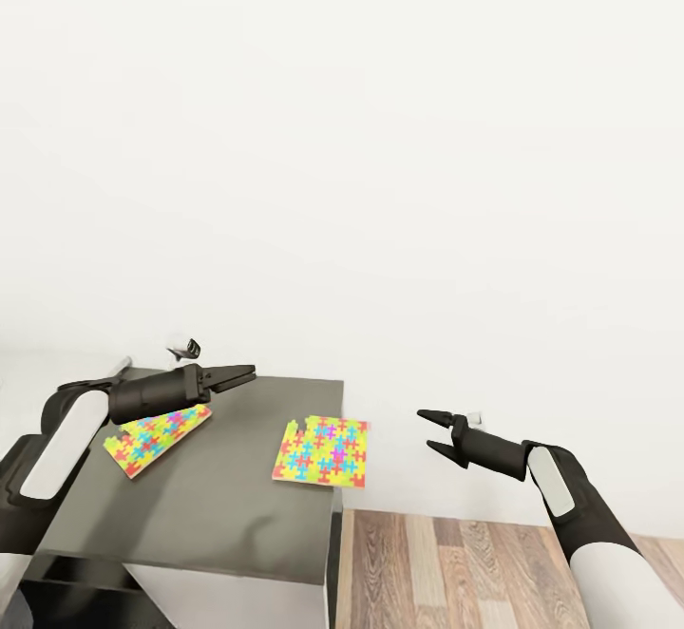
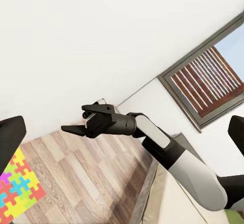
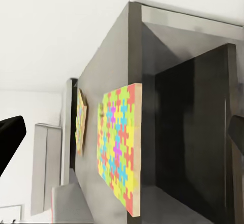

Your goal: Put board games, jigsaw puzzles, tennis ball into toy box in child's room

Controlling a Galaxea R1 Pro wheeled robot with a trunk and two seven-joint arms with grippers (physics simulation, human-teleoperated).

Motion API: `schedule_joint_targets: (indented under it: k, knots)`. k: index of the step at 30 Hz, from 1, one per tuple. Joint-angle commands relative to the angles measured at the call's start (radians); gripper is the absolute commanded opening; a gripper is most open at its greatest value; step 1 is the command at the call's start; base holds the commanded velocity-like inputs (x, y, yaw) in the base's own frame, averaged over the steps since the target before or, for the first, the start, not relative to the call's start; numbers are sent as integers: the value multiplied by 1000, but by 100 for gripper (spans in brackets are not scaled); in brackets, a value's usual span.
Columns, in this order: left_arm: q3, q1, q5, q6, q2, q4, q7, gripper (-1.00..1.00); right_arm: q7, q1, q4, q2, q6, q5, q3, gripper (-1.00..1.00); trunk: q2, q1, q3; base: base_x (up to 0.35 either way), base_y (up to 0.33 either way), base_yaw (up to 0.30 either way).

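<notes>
Two jigsaw puzzles lie flat on the dark grey table [image 1: 218, 505]. The left puzzle [image 1: 157, 431] is partly under my left arm. The right puzzle [image 1: 321, 451] overhangs the table's right edge and also shows in the right wrist view [image 3: 119, 148]. My left gripper [image 1: 239, 377] hovers above the table just past the left puzzle, open and empty. My right gripper [image 1: 425, 428] hangs open and empty over the floor, to the right of the right puzzle and level with it. The toy box, board games and tennis ball are out of view.
A bare white wall stands close behind the table. Wood-plank floor [image 1: 456, 562] lies to the right of the table. An open dark shelf space sits under the table top [image 3: 188, 132]. The left wrist view shows a dark-framed window [image 2: 213, 76] beyond my right arm.
</notes>
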Motion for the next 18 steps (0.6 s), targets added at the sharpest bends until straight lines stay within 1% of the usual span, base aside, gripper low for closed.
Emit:
schedule_joint_targets:
  k: [1,10,13,18]
  knots:
    - [-1,-1,0,3,0,0,-3,100,7,-1,0,0,4,6,-2,100,-1,0,-1,3,-112,144]
    - [-1,-1,0,3,-3,0,-3,100,7,-1,0,0,4,6,-2,100,-1,0,-1,1,-34,225]
    - [-1,-1,0,3,-3,0,-3,100,6,-1,0,0,3,6,-2,100,-1,0,-1,0,-6,113]
    - [-1,-1,0,3,-1,0,-3,100,6,-1,1,0,2,7,-2,100,-1,0,-1,0,-2,47]
